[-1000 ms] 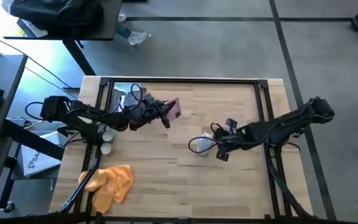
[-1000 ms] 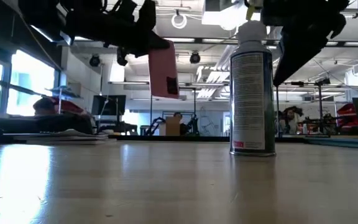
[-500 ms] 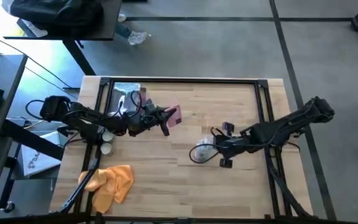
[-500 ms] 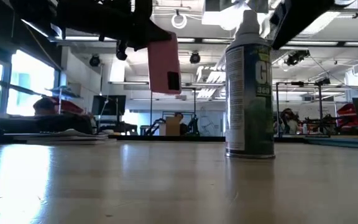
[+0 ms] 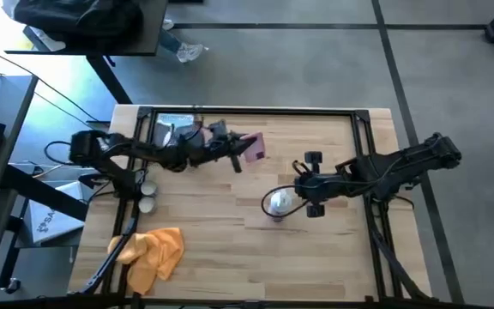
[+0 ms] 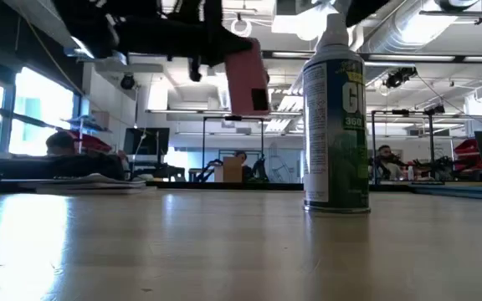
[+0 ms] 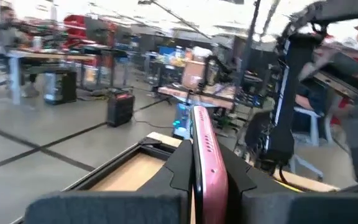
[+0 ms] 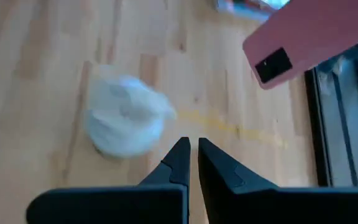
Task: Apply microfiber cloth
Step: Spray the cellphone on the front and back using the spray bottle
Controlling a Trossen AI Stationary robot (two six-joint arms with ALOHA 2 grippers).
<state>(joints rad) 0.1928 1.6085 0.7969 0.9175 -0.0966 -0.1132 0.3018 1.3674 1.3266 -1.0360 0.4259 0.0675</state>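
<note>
The microfiber cloth (image 5: 151,251) lies crumpled in floppy folds near the front left corner of the tabletop (image 5: 230,240), touched by neither arm.

The left end effector (image 5: 240,153) hangs above the tabletop toward its rear edge, left of the middle, its fingers clamped on the upper part of a pink phone (image 5: 254,148). In the low view the phone (image 6: 248,79) hangs clear of the wood, upright and slightly tilted, with a dark camera patch at its lower end. The left wrist view looks along the phone's thin edge (image 7: 205,155), pinched between the two dark fingers (image 7: 178,165).

A spray can (image 5: 278,204) with a white cap stands upright near the middle of the tabletop; the low view shows its green and silver label (image 6: 336,125). The right end effector (image 5: 309,183) hovers just beside the can, on its right-hand side. In the right wrist view its fingers (image 8: 180,163) are nearly together with only a thin slit between them, holding nothing, and the can's white top (image 8: 124,122) is below them.
</note>
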